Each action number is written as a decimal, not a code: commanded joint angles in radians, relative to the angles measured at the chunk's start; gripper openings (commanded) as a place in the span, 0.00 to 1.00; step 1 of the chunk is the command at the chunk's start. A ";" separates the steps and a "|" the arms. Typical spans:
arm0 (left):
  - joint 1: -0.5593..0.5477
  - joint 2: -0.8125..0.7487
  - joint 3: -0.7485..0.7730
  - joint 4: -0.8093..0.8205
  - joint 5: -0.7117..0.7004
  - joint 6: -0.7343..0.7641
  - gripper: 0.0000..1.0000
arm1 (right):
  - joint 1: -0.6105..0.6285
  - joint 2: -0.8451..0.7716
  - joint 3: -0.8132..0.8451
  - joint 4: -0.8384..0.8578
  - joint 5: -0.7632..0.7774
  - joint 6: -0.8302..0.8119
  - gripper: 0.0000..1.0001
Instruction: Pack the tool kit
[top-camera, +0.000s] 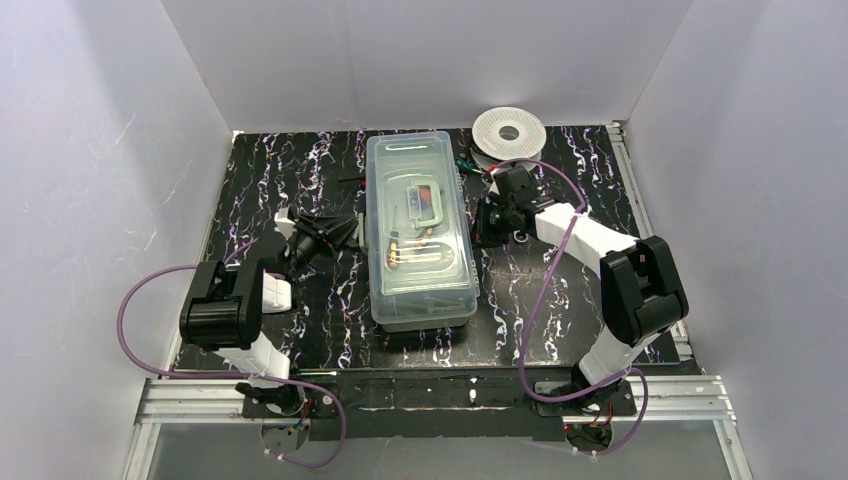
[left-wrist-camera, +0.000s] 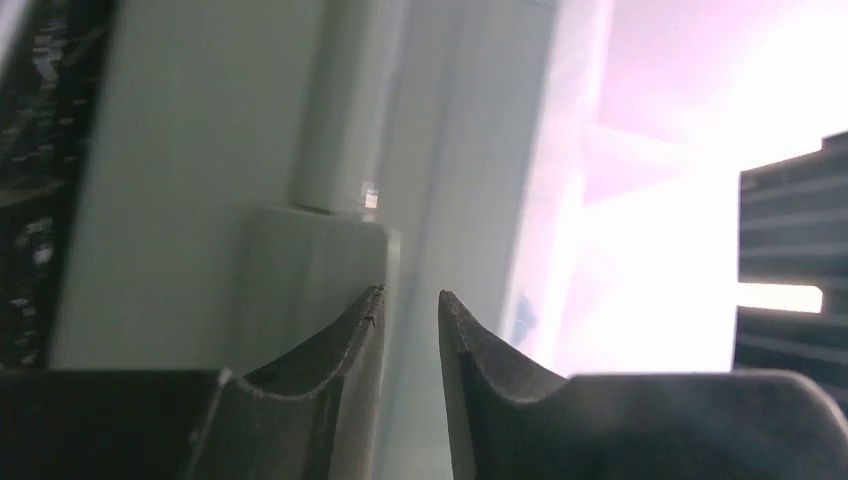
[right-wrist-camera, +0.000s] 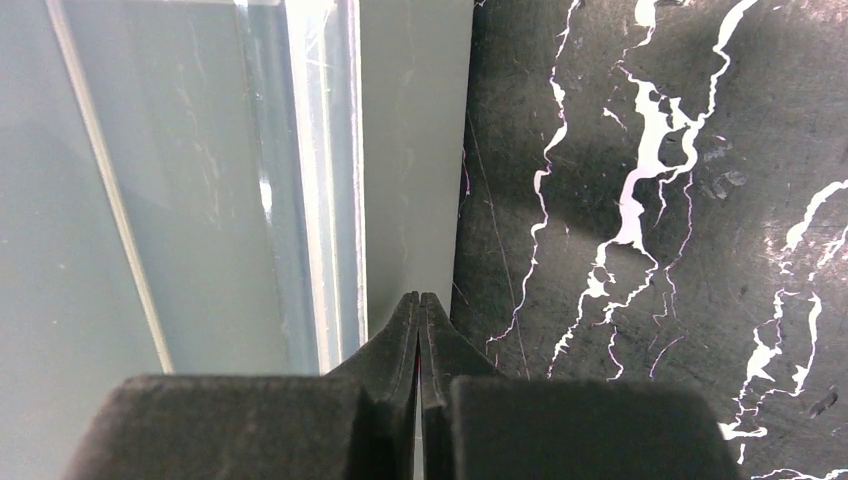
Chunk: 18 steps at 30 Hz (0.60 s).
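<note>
At the near edge, two white and black robot arms are mounted on a ribbed aluminium rail (top-camera: 190, 400), with glossy purple cables (top-camera: 128, 300) looped beside them. The counter (top-camera: 320, 330) is smooth and black, with white marble-like veins.

The left hand (left-wrist-camera: 410, 305) is seen close up at the left long side of the box. Its dark, curved fingers are held slightly apart with a narrow gap, and nothing is seen gripped between them. A raised, rounded moulding on the pale wall lies just beyond the tips.

The right hand (right-wrist-camera: 420, 300) is pressed together, finger against finger, with nothing between. Its tips are placed at the foot of the box's right long wall, where the wall meets the counter. Whether the wall is touched cannot be told.

The large rectangular pale-green plastic box (top-camera: 425, 315) is set in the middle of the counter, long sides running near to far. It is covered by a clear, lightly scratched translucent lid (top-camera: 410, 150) with rounded corners. Through the lid, an orange-handled tool (top-camera: 394, 252) and a bright steel tool (top-camera: 428, 200) are seen lying inside.

Bare counter is left on both sides of the box and in front of it.

Small red and green items (top-camera: 463, 160), too small to identify, lie by the far right corner. Beyond them, a white round perforated spool (top-camera: 510, 130) is placed against the plain white back wall.
</note>
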 joint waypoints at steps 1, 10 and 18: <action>0.016 -0.056 -0.001 0.139 0.067 -0.098 0.25 | 0.008 -0.015 0.008 0.034 -0.068 -0.006 0.01; 0.055 -0.276 0.001 -0.543 0.010 0.291 0.27 | 0.008 -0.026 0.008 0.028 -0.066 -0.011 0.01; 0.086 -0.640 0.143 -1.111 -0.209 0.612 0.34 | 0.008 -0.027 0.012 0.016 -0.059 -0.026 0.01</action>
